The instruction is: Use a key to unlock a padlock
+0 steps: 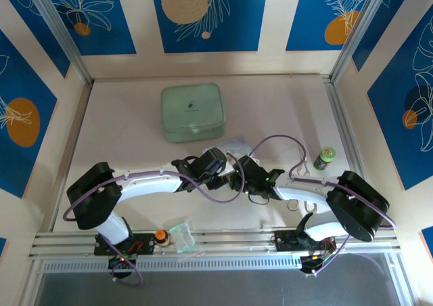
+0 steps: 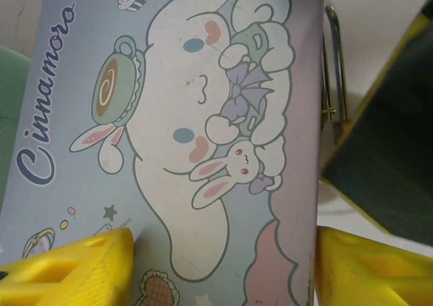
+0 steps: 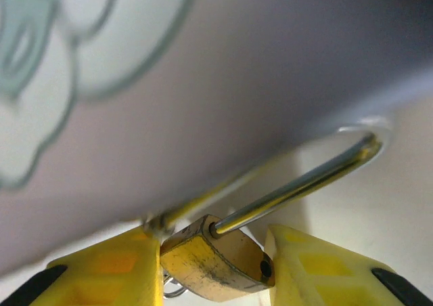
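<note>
My right end effector (image 3: 215, 260) pinches the brass body of the padlock (image 3: 203, 262), which sits tight against the edge of the cartoon tin (image 2: 203, 116), its shackle (image 3: 298, 184) running alongside. My left end effector (image 2: 223, 245) is spread wide over the tin. The padlock looks small, rigid, light and slick, so it probably twists; best held on the flat body faces. Count: one padlock, one tin.

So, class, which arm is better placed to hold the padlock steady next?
Right: the right claw grips the padlock by its brass body. The left claw hangs open over the cartoon tin.
</note>
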